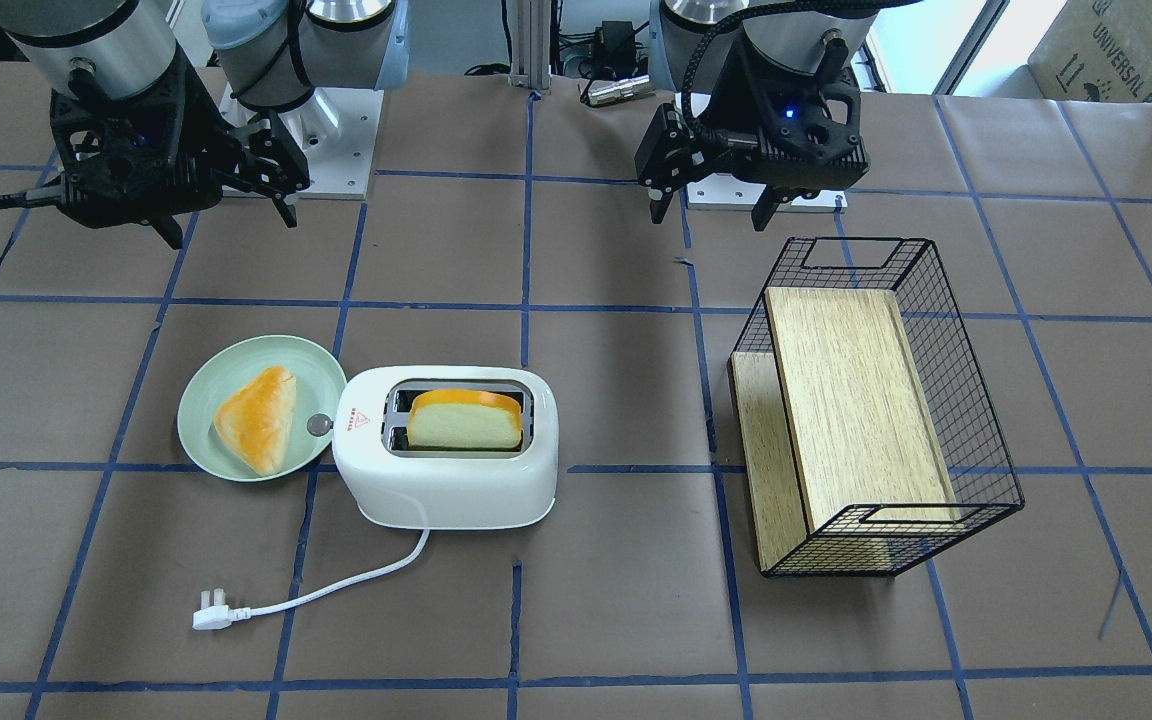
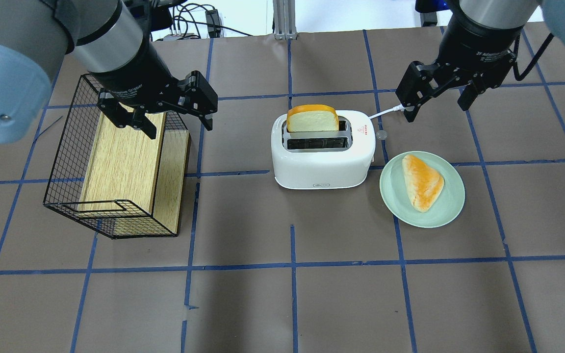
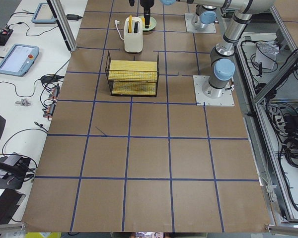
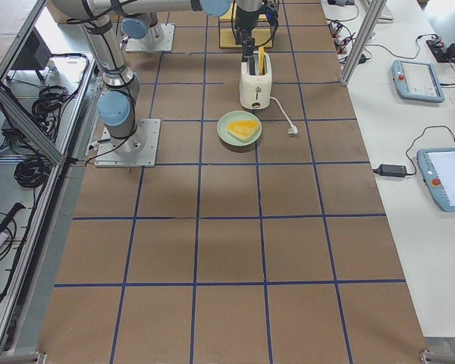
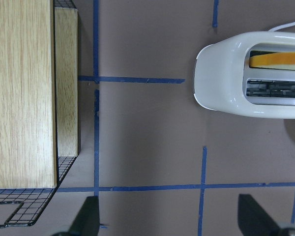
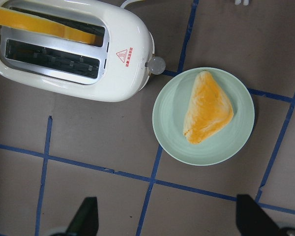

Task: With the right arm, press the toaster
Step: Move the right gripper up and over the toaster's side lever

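Note:
The white toaster stands mid-table with a bread slice upright in one slot. Its small grey lever knob sticks out of the end that faces the plate. Its cord ends in a loose plug. My right gripper is open and empty. It hangs above the table near the knob end and touches nothing. My left gripper is open and empty above the bare table between basket and toaster.
A pale green plate with a triangular bun lies right beside the knob. A black wire basket holding a wooden board stands on the toaster's other side.

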Robot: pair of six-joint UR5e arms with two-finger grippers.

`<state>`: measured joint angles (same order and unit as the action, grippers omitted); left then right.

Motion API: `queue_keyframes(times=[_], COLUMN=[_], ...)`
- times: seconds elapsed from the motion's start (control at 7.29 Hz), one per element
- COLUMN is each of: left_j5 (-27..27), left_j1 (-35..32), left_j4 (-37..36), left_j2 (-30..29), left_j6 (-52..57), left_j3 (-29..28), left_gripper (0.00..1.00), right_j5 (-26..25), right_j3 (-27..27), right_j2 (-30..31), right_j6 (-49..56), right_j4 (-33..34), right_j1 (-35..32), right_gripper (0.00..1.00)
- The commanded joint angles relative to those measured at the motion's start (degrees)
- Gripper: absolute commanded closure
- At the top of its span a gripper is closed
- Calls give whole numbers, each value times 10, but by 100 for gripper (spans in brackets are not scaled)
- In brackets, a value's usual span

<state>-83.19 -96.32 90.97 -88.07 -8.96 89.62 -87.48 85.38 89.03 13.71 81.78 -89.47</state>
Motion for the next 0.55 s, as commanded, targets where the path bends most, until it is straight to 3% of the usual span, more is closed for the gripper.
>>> queue_keyframes(times=[0.0, 0.27, 0.41], left_j5=[0, 0, 0], left_j1=[0, 0, 0], left_j4=[0, 0, 0], left_j2=[0, 0, 0], left_j6=[0, 0, 0], left_j3=[0, -1, 0], left_gripper=[0, 0, 0], right_j5=[0, 3, 2], right_j3=[1, 5, 8], right_j2=[0, 0, -3], right_j6=[0, 18, 80], right_j4=[0, -1, -1], right_j1=[0, 1, 1], right_gripper=[0, 0, 0])
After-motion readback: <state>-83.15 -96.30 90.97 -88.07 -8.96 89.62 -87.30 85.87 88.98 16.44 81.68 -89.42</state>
